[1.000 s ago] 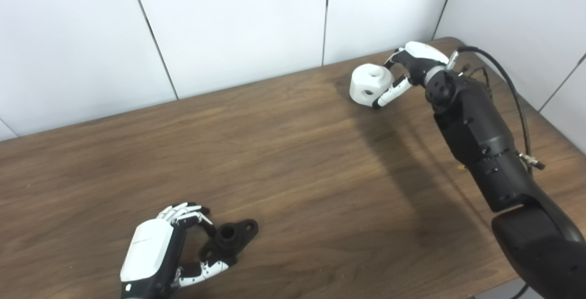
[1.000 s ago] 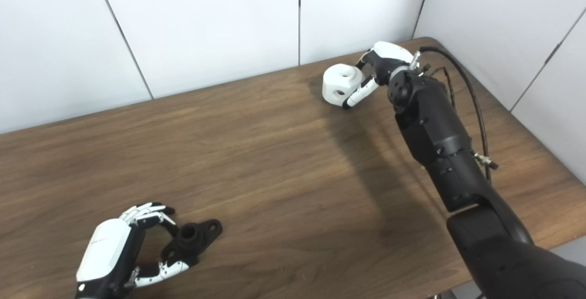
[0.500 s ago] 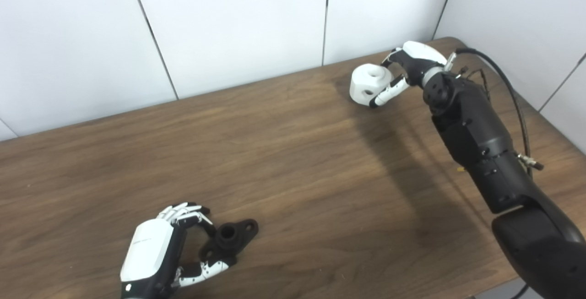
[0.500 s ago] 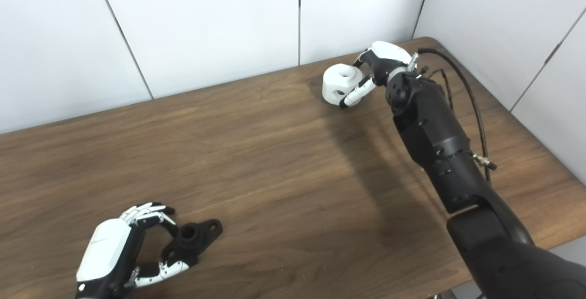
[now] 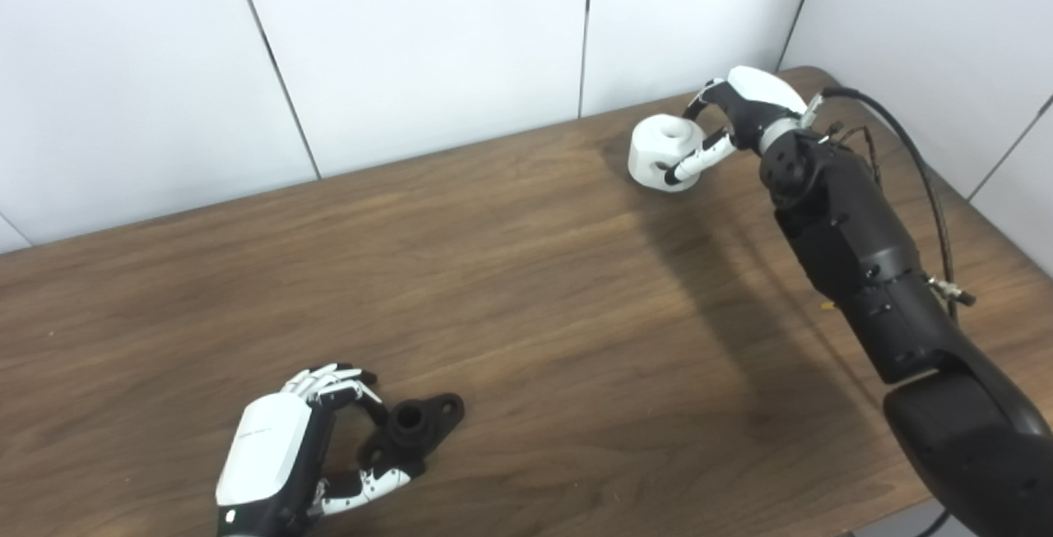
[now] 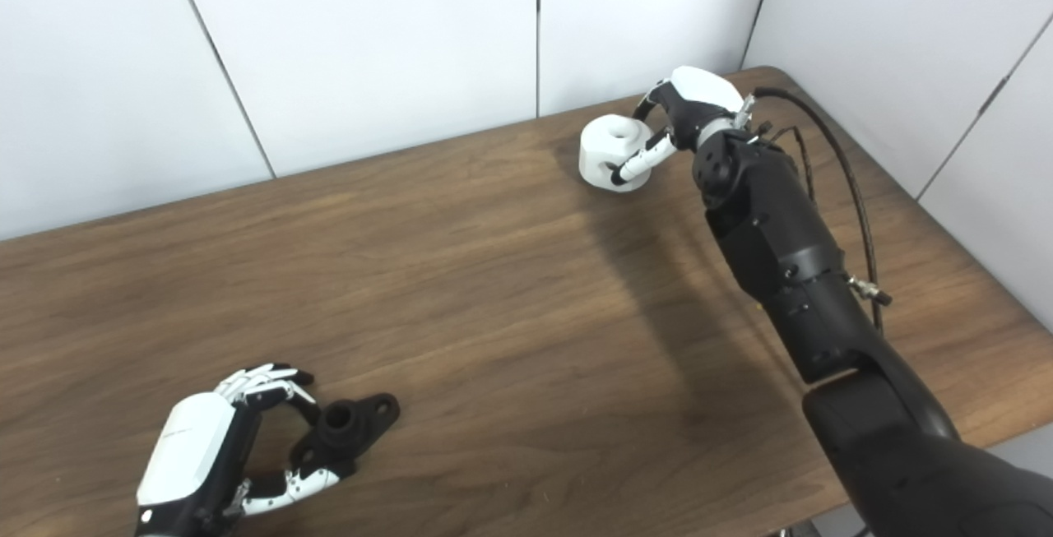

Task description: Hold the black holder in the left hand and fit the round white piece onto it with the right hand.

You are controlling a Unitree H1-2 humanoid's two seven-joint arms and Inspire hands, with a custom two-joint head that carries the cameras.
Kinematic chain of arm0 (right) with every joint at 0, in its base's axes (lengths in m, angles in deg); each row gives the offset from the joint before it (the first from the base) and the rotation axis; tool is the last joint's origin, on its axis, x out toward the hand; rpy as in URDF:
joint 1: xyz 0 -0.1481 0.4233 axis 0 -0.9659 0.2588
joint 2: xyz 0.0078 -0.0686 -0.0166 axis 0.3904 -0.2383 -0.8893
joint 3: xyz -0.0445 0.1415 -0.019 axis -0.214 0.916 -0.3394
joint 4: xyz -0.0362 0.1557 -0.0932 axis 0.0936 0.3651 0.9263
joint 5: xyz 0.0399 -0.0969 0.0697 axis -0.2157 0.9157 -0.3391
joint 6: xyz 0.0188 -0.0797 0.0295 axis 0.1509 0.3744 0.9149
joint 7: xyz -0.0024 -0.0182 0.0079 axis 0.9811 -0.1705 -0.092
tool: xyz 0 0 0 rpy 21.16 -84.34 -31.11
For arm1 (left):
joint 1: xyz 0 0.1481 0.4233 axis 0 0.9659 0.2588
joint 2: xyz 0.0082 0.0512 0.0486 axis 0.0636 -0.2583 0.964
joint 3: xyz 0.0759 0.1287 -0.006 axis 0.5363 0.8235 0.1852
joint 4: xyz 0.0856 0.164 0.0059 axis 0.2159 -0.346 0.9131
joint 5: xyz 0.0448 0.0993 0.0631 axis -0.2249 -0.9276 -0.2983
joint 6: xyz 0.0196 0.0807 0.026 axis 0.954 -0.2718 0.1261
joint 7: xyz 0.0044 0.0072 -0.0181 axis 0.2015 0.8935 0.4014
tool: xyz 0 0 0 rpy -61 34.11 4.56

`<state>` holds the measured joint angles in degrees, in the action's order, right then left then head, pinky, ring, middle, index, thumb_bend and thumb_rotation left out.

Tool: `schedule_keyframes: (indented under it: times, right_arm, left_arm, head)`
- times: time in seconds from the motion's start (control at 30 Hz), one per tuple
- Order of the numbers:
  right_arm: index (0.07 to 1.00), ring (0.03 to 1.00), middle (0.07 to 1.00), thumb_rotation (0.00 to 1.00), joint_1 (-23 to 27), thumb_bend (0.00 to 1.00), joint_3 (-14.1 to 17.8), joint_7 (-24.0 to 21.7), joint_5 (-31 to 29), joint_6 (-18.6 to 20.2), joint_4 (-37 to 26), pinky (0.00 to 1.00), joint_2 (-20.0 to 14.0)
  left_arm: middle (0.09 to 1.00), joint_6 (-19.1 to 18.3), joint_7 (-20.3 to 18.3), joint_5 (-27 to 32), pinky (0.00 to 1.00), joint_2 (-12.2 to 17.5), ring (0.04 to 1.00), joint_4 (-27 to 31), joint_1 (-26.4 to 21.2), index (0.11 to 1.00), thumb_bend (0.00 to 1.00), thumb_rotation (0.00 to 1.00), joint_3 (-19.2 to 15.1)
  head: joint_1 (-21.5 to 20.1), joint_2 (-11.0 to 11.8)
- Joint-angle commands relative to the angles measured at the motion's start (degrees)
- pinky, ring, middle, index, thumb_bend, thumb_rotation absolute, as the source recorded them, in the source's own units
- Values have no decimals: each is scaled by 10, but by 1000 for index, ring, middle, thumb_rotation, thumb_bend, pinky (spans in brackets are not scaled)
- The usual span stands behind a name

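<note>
The black holder point(image 5: 415, 426) lies on the wooden table point(image 5: 526, 290) near the front left; it has a round socket and a flange with a hole. My left hand point(image 5: 276, 446) is curled around its left end, fingers above and thumb below. The round white piece point(image 5: 658, 150), with holes in its top and side, sits at the far right of the table. My right hand point(image 5: 740, 105) wraps it from the right, thumb across its front and fingers behind. Both pieces appear to rest on the table.
White wall panels stand right behind the table's far edge and along its right side. A black cable point(image 5: 913, 150) loops off my right forearm over the table's right corner. Bare wood lies between the two hands.
My right hand has closed in on the white piece: the thumb swung up from beside it to lie across its front. The left hand and the holder have not moved.
</note>
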<state>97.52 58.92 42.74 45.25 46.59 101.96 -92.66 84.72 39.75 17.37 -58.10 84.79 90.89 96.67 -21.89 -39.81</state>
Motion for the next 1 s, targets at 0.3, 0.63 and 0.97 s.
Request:
schedule_keyframes:
  times: [0.3, 0.63, 0.97]
  right_arm:
    - [625, 1000, 937, 267, 23, 861, 4, 13, -1, 0, -10, 1000, -19]
    - [487, 1000, 864, 143, 15, 531, -1, 66, -24, -18, -9, 1000, -20]
    - [485, 1000, 838, 140, 10, 524, -15, 97, -38, -19, -13, 1000, -27]
  left_arm:
    - [750, -1, 3, -7, 868, 0, 829, 6, -1, 487, 518, 41, -3]
    - [750, 1, 7, -3, 875, -2, 830, 6, 1, 487, 518, 41, -4]
    - [752, -1, 5, -10, 875, -2, 833, 5, 1, 487, 518, 41, -1]
  head:
    - [1, -2]
    - [3, -3]
    - [7, -3]
